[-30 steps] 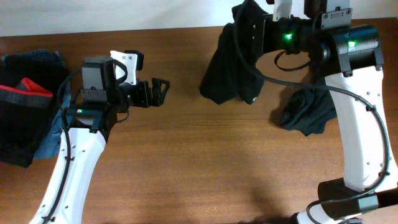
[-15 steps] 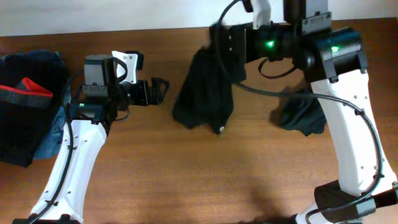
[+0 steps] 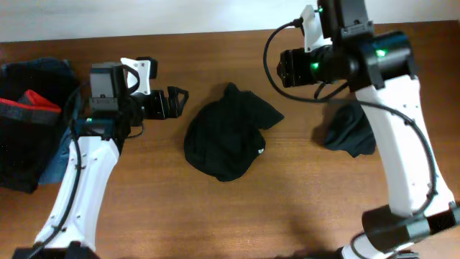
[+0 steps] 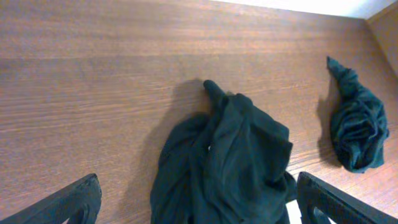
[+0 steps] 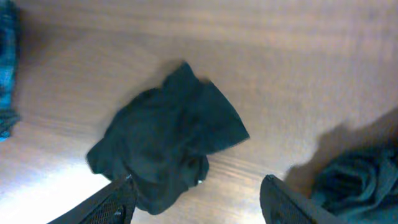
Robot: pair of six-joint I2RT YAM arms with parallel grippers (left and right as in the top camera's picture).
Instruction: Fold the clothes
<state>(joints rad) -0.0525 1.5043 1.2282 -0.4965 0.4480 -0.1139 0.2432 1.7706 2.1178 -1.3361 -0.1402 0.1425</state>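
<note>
A crumpled black shirt [image 3: 226, 140] with a small white mark lies in a heap on the wooden table at its middle. In the left wrist view the shirt [image 4: 230, 155] lies below and ahead of my left gripper [image 4: 199, 208]; the jaws stand wide open and hold nothing. My right gripper [image 5: 199, 205] hangs above the shirt [image 5: 168, 140], open and empty. Overhead, the left gripper [image 3: 176, 101] is left of the heap and the right gripper [image 3: 282, 70] is up at its right. A second black piece [image 3: 348, 133] lies bunched at the right.
At the table's left edge lies a pile with a blue denim garment [image 3: 54, 162] and a black piece with red and grey stripes [image 3: 29, 108]. The table's back edge meets a white wall. The second black piece [image 5: 360, 180] shows beside the right arm.
The right gripper carried the hanging black shirt leftward, opened and let it go. The shirt now lies heaped on the table. The left arm hardly moved.
</note>
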